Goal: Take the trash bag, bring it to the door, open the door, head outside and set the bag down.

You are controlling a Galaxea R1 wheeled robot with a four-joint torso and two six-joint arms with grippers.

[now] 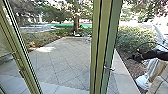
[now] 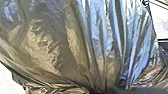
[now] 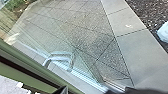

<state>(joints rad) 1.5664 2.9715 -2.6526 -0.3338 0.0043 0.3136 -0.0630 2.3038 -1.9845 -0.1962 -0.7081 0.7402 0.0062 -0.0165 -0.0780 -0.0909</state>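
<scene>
The largest thing is the trash bag (image 2: 55,47), which takes most of the left wrist view, close before the camera. Its plastic is thin and shiny, crumpled in brown and dark tones at the left of the frame and drawn into long blue-white pleats at the upper right. These pleats run together at the lower edge, near a dark blurred shape (image 2: 120,90); I cannot tell if this is the left gripper, or whether that gripper is closed on the plastic. In the head view, the paved yard (image 1: 60,57) spreads over the middle and lower left, grey and grainy, with thin joints which make diamond shapes. A green door frame (image 1: 98,47), straight and smooth, stands from top to bottom just right of the centre, and another green frame (image 1: 21,52) leans along the left. The leafy bush (image 1: 135,37) is at the upper right. Below it, at the right edge, the dark right gripper (image 1: 135,58) is in front of brown ground; I cannot tell if it is spread or pressed together. The smallest is the metal door handle (image 1: 109,68), right of the centre; in the right wrist view it is a smooth bent bar, seen against glass.
</scene>
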